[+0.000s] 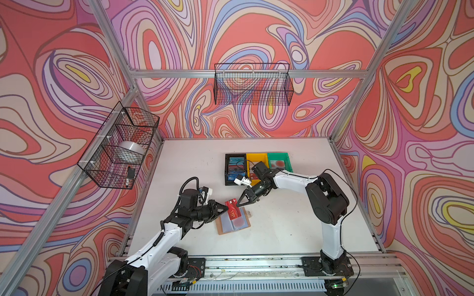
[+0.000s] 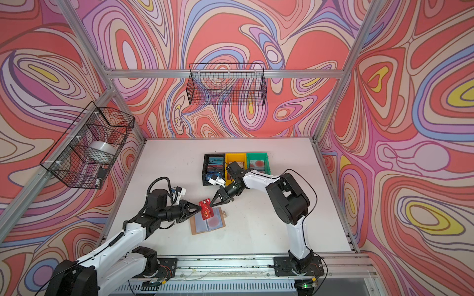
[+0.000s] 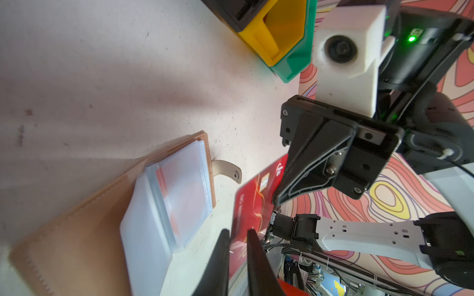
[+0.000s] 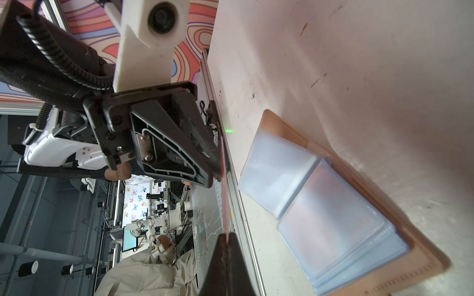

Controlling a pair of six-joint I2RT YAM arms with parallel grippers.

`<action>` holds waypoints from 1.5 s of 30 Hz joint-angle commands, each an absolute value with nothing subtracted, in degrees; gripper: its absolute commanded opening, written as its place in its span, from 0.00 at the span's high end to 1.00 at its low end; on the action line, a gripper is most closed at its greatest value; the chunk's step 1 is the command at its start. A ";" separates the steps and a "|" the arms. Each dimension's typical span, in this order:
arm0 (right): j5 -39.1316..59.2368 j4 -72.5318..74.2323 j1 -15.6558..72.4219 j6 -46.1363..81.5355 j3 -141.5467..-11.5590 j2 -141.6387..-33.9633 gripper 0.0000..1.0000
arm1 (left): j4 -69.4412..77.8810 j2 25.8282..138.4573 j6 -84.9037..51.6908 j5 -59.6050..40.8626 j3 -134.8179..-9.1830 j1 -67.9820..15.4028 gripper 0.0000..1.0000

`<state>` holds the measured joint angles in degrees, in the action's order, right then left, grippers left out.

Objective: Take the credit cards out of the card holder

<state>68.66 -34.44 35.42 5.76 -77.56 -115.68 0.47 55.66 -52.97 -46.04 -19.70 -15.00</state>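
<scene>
The tan card holder [image 1: 221, 228] [image 2: 196, 230] lies open on the white table, its clear sleeve pages up [image 3: 77, 230] [image 4: 282, 120]. One sleeve shows a white card with a red disc [image 1: 239, 222] [image 3: 179, 194]. A red credit card with gold "VIP" lettering [image 1: 232, 208] [image 2: 206, 211] [image 3: 254, 202] hangs just above the holder, between both grippers. My right gripper [image 1: 237, 205] [image 2: 211, 204] [image 4: 227, 234] is shut on its far edge, seen edge-on [image 4: 223, 179]. My left gripper [image 1: 227, 210] [image 2: 200, 208] [image 3: 238, 230] straddles the near edge with its fingers slightly apart.
Black [image 1: 226, 169], yellow [image 1: 254, 155] and green [image 1: 288, 161] bins stand in a row behind the grippers, with cards in them. One wire basket [image 1: 252, 84] hangs on the back wall, another [image 1: 120, 146] on the left wall.
</scene>
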 commanded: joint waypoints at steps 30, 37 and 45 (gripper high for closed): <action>8.02 -78.43 28.40 -24.48 -132.14 -128.21 1.00 | -4.56 67.69 -43.63 -46.87 -28.30 -14.93 0.97; -1.67 -75.10 28.15 -29.85 -132.97 -130.85 1.00 | -0.39 69.97 -45.59 -48.08 -27.26 -14.94 0.99; -2.90 -71.39 28.03 -35.04 -129.91 -131.33 1.00 | 0.54 70.61 -46.08 -48.08 -26.72 -14.94 0.99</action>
<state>-1.34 -73.30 28.18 -31.88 -130.45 -131.07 -0.97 69.89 -45.67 -47.42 -27.22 -15.00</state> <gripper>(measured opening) 0.044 0.046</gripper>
